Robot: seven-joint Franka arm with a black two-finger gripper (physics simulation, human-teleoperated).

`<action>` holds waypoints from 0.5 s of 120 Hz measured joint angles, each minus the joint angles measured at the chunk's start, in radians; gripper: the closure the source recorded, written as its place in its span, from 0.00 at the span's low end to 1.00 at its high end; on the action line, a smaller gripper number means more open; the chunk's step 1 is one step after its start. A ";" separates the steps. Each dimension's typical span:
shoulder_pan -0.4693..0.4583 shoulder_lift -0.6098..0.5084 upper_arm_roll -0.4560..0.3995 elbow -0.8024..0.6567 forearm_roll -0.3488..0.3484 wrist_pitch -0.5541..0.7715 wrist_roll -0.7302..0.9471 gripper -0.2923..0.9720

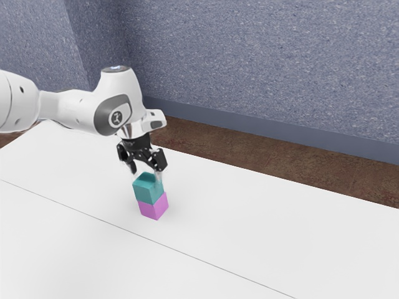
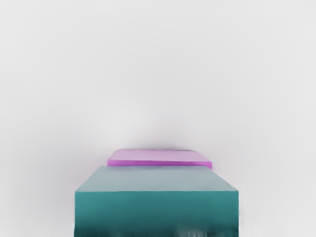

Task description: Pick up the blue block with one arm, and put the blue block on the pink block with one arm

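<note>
Currently: white bench (image 1: pixel 280 237) carries the whole scene. The arm (image 1: pixel 68 109) comes in from the exterior view's left and bends down over the stack.

Hand (image 1: pixel 147 169): directly above the blue block (image 1: pixel 145 187), very close to its top face. Cannot tell whether it pinches the block or has let go, as the contact is not resolvable.

Blue block (reads teal) sits on top of the pink block (image 1: pixel 153 206), touching and upright, sides roughly flush in the exterior view. In the wrist view a strip of the pink block's top shows past the far edge of the blue one, so there may be a slight offset.

Key relation: the stack lies straight below the hand, on its vertical axis. Both blocks look cubic, with no long axis to favour.

Judgement: placement looks essentially made. What remains is a release, if not done, and a straight vertical retreat, since sideways drift could push the top block off.

Writing: round emblem on the arm's joint (image 1: pixel 117 117), not legible. No labels on the blocks.
</note>
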 joint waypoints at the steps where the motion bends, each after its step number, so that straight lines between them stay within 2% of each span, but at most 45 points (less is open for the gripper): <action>1: 0.000 -0.006 0.000 0.001 0.000 -0.002 0.000 0.24; 13: 0.001 -0.140 -0.002 0.053 -0.017 -0.063 0.002 0.24; 20: 0.002 -0.181 -0.012 0.068 -0.025 -0.107 0.002 0.24; 41: -0.015 -0.201 -0.015 0.139 -0.009 -0.266 0.004 0.23; 60: -0.002 -0.202 -0.019 0.161 0.000 -0.347 0.006 0.23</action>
